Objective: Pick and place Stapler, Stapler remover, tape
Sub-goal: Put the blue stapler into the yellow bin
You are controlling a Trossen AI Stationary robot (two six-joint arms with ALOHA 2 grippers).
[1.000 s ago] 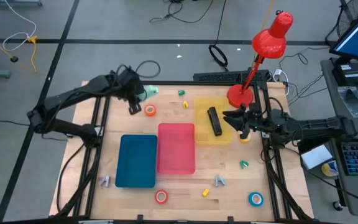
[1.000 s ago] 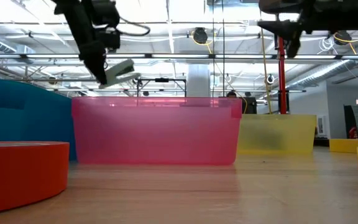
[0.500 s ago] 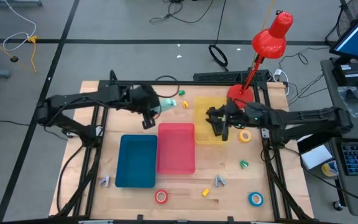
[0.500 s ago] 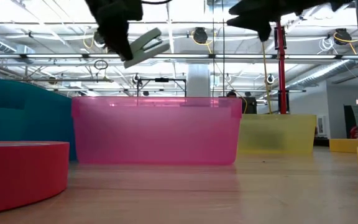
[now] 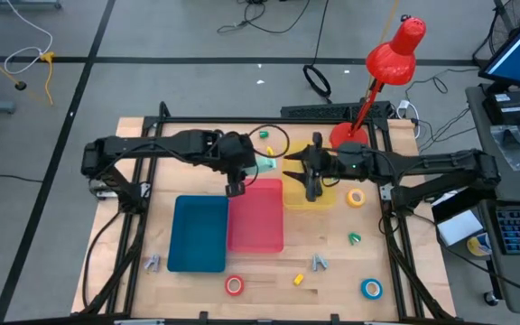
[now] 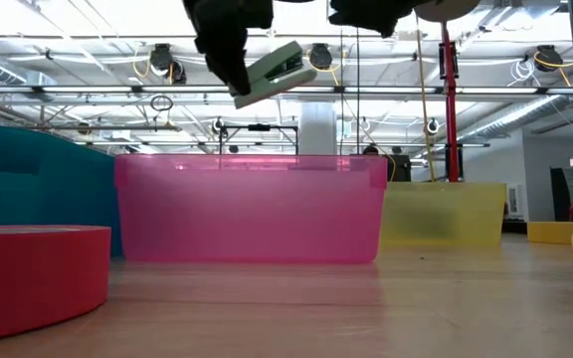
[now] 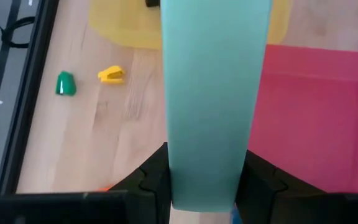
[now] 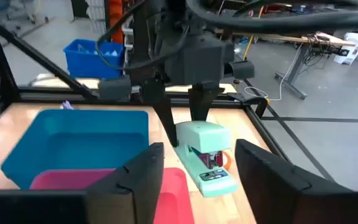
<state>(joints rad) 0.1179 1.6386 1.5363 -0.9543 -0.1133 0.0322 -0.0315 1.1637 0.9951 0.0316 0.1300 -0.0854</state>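
Observation:
My left gripper [image 5: 245, 168] is shut on a mint-green stapler [image 5: 265, 165], high above the far edge of the pink bin [image 5: 256, 217]. The stapler also shows in the low view [image 6: 277, 70] and the right wrist view [image 8: 207, 155]. My right gripper [image 5: 305, 174] is open and empty over the left part of the yellow bin [image 5: 328, 149], facing the stapler. Tape rolls lie flat on the table: yellow [image 5: 357, 198], red-orange [image 5: 234, 286] and blue [image 5: 371, 289]. The orange roll is mostly hidden by my left arm. My left gripper pinches the stapler's two long sides [image 7: 173, 186] between its two fingers, near one end. The fingers [image 8: 163, 121] come down on it from above. The stapler sticks out past them toward the table's right, lifted clear and tilted, its free end [image 6: 301, 58] higher.
A blue bin [image 5: 199, 233] stands left of the pink one. Small staple removers lie about: green [image 5: 264, 135], yellow [image 5: 271, 151], green [image 5: 355, 238], yellow [image 5: 299, 279], grey [image 5: 319, 263] and grey [image 5: 153, 263]. A red desk lamp [image 5: 368, 90] stands at the far right.
My left gripper has carried the stapler from the table's far left toward the right and upward, to above the pink bin's far edge. My right gripper has gone toward the table's left, from beside the yellow tape roll to over the yellow bin.

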